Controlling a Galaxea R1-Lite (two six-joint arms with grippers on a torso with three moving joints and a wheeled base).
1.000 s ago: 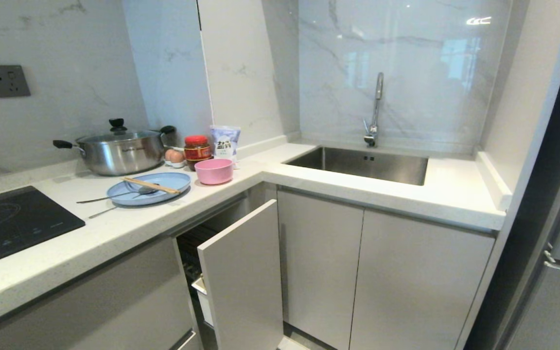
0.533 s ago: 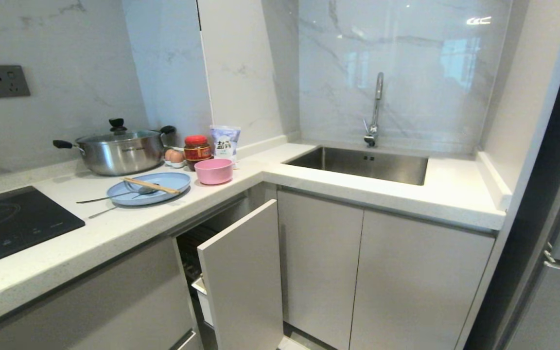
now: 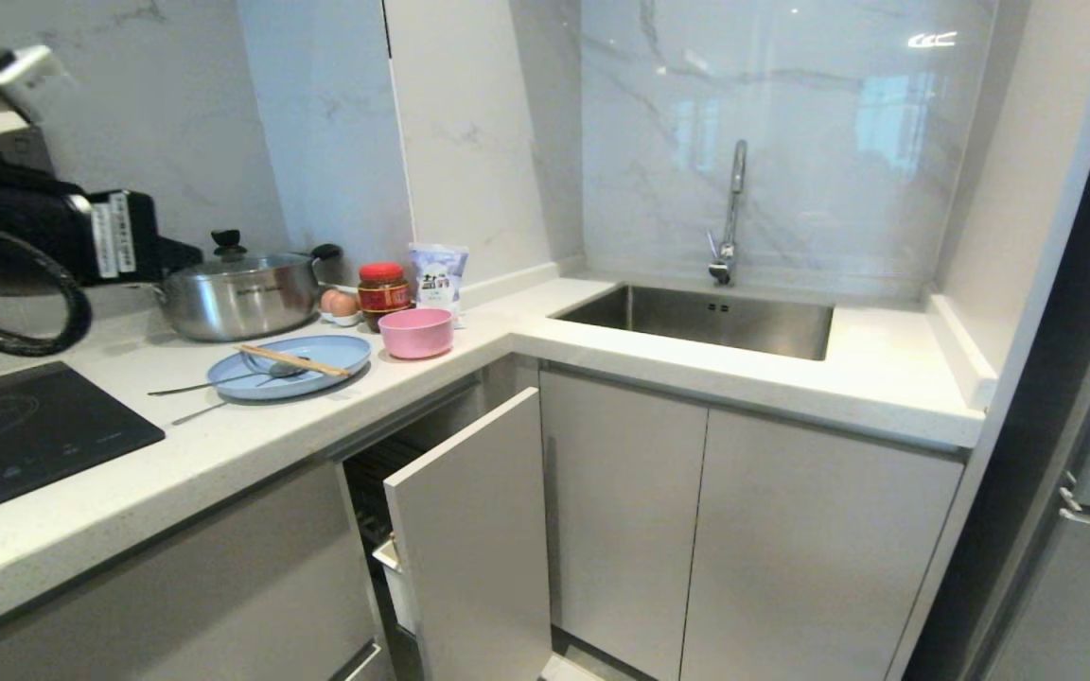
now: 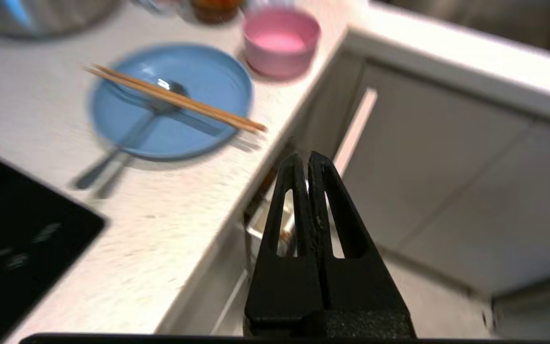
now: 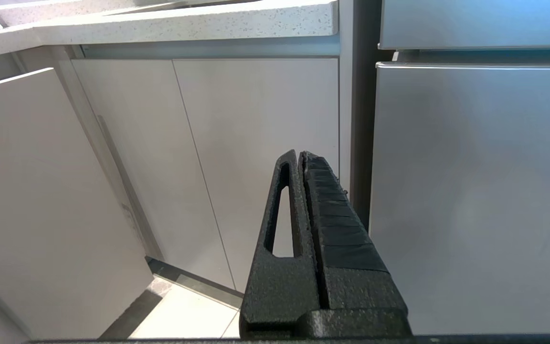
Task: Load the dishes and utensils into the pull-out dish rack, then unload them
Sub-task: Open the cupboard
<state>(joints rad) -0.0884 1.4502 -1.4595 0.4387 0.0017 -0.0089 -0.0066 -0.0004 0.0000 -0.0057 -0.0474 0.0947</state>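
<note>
The biggest risk sits at the rack (image 3: 392,567). It is only part way out under the desk (image 3: 252,445), its white front panel (image 3: 469,539) standing ajar, so little of the basket is open from above. Anything lowered toward it now would likely meet the desk edge or the panel; I judge it wants pulling out further first.

Next, the plate (image 3: 288,367). It lies on the desk near the front edge and carries the chopsticks (image 3: 294,360) across it, with the spoon (image 3: 223,380) and fork (image 3: 200,410) sticking out over its rim toward the cooktop (image 3: 25,435). Lifting or tilting the plate with these on it could send them rolling off onto the floor. The pink bowl (image 3: 415,333) sits just beside the plate, close to the jar (image 3: 384,293) and pot (image 3: 237,295), so a careless sweep could knock them.

The left arm (image 3: 25,227) is raised high at the left side, above the cooktop. The left claw (image 4: 307,160) is pinched together, holding nothing, and aims down at the desk edge and the gap over the rack; it must spread before it can take anything.

The right claw (image 5: 300,157) is likewise pressed together and empty, parked low facing the cabinet doors (image 5: 208,153).
</note>
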